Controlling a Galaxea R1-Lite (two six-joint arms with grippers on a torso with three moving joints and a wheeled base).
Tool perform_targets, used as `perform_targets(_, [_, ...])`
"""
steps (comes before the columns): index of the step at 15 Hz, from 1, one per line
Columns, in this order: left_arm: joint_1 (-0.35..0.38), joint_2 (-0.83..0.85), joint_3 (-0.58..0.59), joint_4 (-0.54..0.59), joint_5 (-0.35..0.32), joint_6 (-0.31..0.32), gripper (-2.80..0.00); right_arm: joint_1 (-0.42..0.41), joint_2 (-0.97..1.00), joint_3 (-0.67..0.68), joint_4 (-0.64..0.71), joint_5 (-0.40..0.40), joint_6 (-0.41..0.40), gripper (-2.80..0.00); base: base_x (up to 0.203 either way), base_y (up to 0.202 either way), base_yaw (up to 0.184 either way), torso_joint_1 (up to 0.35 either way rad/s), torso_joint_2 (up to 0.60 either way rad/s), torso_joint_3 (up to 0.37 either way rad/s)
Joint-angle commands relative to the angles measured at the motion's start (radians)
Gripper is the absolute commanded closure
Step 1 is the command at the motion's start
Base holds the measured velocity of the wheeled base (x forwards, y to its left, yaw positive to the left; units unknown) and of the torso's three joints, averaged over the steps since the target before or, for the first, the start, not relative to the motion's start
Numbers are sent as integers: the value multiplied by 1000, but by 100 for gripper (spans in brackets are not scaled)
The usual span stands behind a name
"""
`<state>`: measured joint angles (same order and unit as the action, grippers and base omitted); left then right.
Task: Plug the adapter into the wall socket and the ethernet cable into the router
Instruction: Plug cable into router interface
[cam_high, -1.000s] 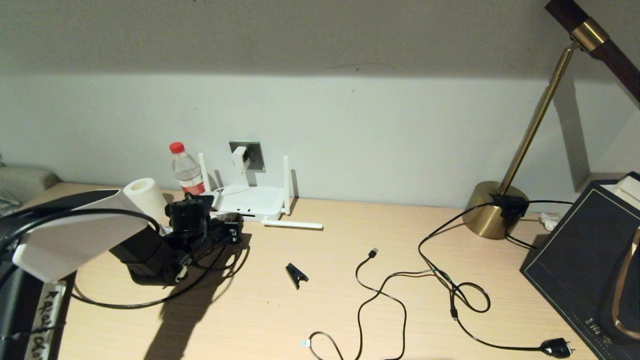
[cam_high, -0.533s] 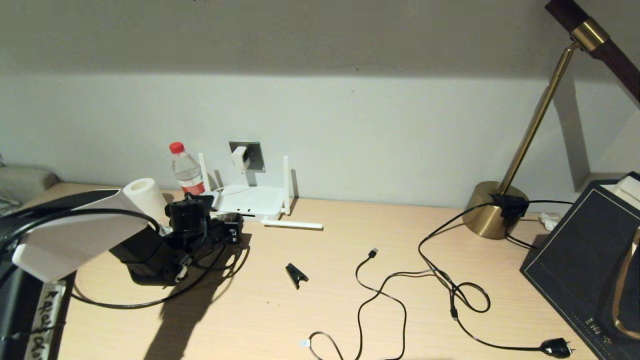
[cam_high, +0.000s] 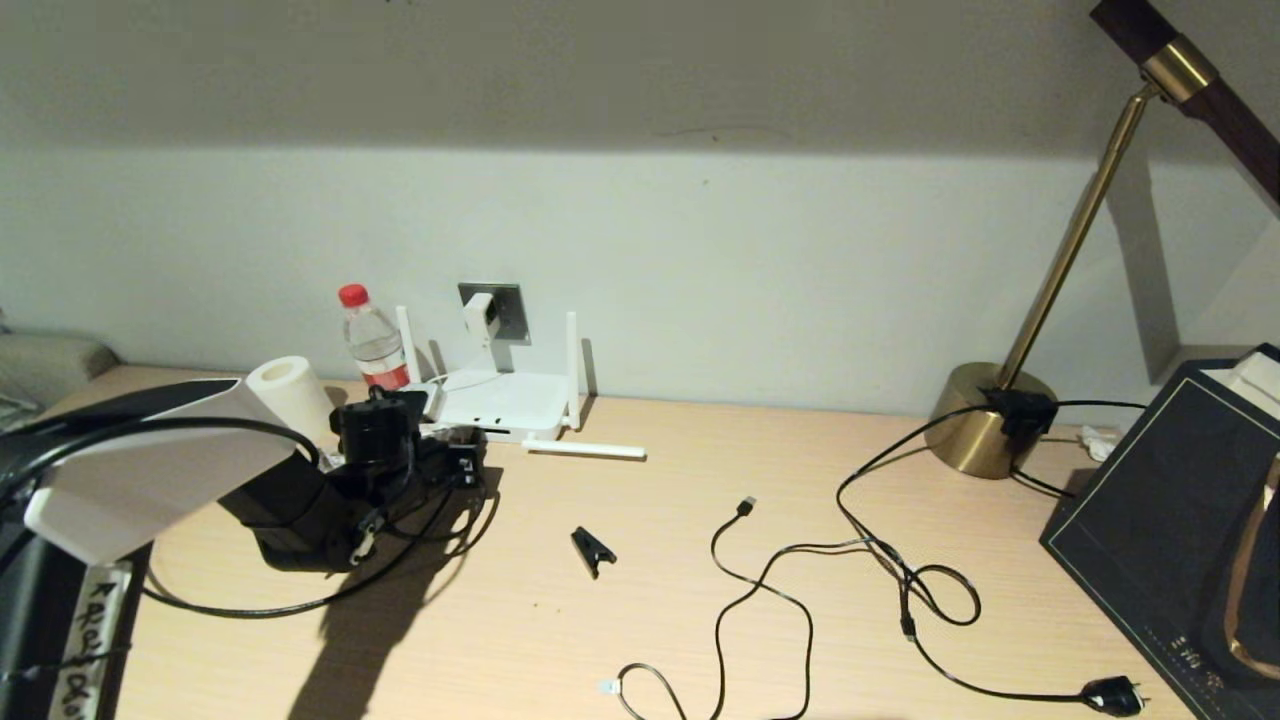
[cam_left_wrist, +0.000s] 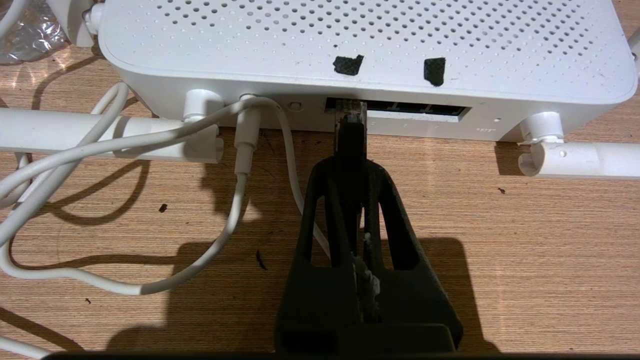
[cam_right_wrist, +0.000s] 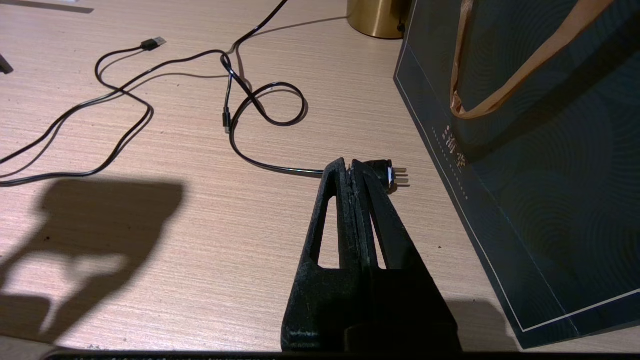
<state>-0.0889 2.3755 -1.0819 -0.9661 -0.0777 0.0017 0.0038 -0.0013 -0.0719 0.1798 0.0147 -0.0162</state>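
The white router (cam_high: 500, 403) lies by the wall under the grey wall socket (cam_high: 503, 309). The white adapter (cam_high: 481, 315) sits in the socket, and its white cord (cam_left_wrist: 239, 190) runs to the router's back. My left gripper (cam_left_wrist: 350, 162) is shut on the black boot of the ethernet cable (cam_left_wrist: 350, 112). The clear connector is at the mouth of the left end of the port slot in the router's (cam_left_wrist: 350, 35) edge; how deep it sits is hidden. The cable's slack (cam_high: 250, 606) loops on the table under my left arm. My right gripper (cam_right_wrist: 350, 165) is shut on nothing, low over the table at the right.
A water bottle (cam_high: 372, 340) and a paper roll (cam_high: 285, 388) stand left of the router. A black clip (cam_high: 592, 548), a USB-tipped cable (cam_high: 745, 507) and a chunky-plug cable (cam_high: 1110, 693) lie mid-table. The brass lamp base (cam_high: 985, 420) and a dark bag (cam_high: 1170, 510) stand at the right.
The left gripper has stayed still at the router with the ethernet cable in it. Nothing has moved.
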Motion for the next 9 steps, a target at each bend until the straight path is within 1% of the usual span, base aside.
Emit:
perform_targets(1, [0,-1,0,-5,0,0,0,1,1,0,1,1,-1,0,0,0,0,0,0,0])
perform_targets(9, [0,-1,0,-6,0,0,0,1,1,0,1,1,-1,0,0,0,0,0,0,0])
